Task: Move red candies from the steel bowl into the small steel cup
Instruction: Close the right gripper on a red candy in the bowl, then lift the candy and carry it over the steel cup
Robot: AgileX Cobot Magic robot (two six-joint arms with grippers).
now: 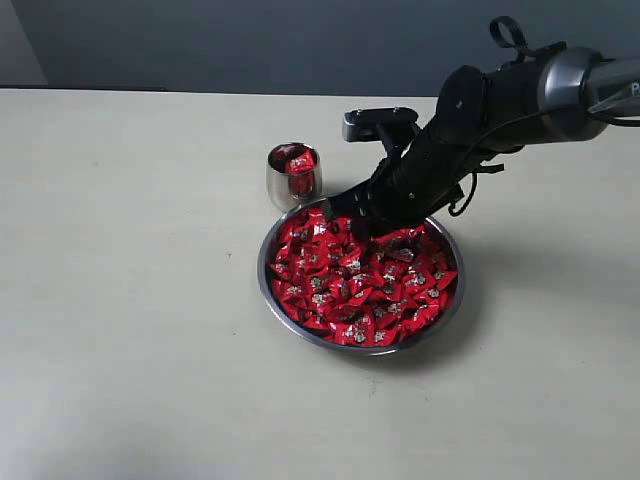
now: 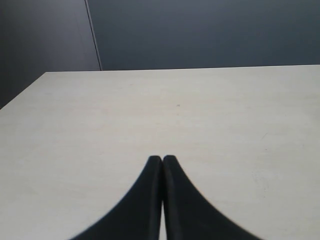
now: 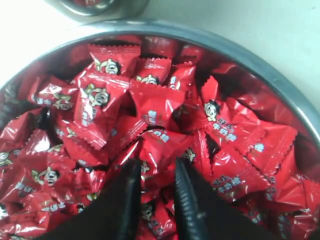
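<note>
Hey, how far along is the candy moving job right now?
Done: the small steel cup holds a few red candies. In hand: the right pincer is down in the steel bowl, jaws astride a candy; whether it grips is unclear. To do: the bowl is heaped full, so most of the job remains. The left pincer sits shut over bare table.

Ahead of the left gripper [image 2: 162, 159] a pale, matte table [image 2: 150, 110] runs to a straight far edge, its surface marked by only a few faint specks. Beyond that edge stands a dark grey-blue wall [image 2: 210, 30]. A thin vertical seam [image 2: 93, 35] splits the wall off to one side of the tool, and the panel [image 2: 45, 35] past it looks duller. Soft, even light lies across the tabletop.
</note>
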